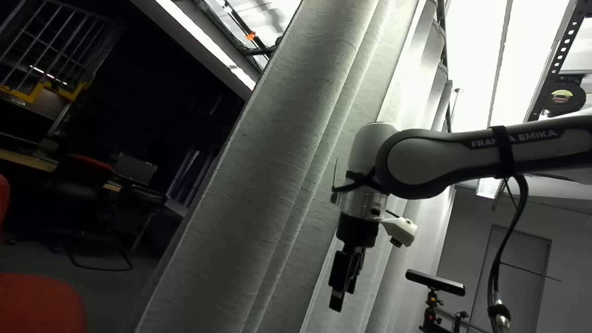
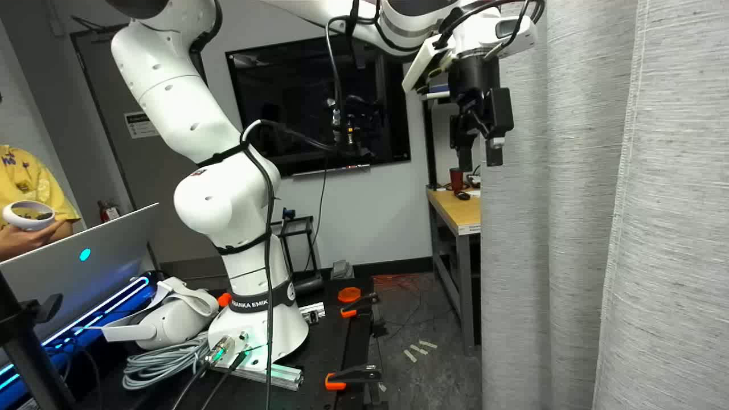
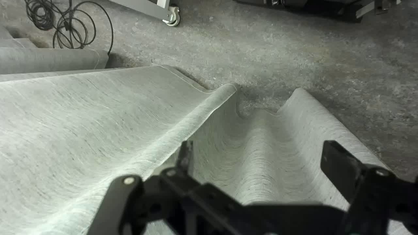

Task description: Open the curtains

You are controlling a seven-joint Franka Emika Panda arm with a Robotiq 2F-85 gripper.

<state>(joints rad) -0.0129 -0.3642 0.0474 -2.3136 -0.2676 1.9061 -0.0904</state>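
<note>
The pale grey-white curtains hang in long vertical pleats behind and beside my arm, and they fill the right side of an exterior view. My gripper points down in front of the fabric, and in an exterior view it hangs at the curtain's edge. In the wrist view the fingers are wide apart with nothing gripped. Curtain folds run down to the floor between and beyond them. Whether a finger touches the fabric cannot be told. The curtain's lower hem shows near the floor.
A camera on a stand is near the curtain. A wooden workbench stands beyond the gripper. A person in yellow is by a laptop. Cables and a wheeled leg are on the floor. A red chair is near.
</note>
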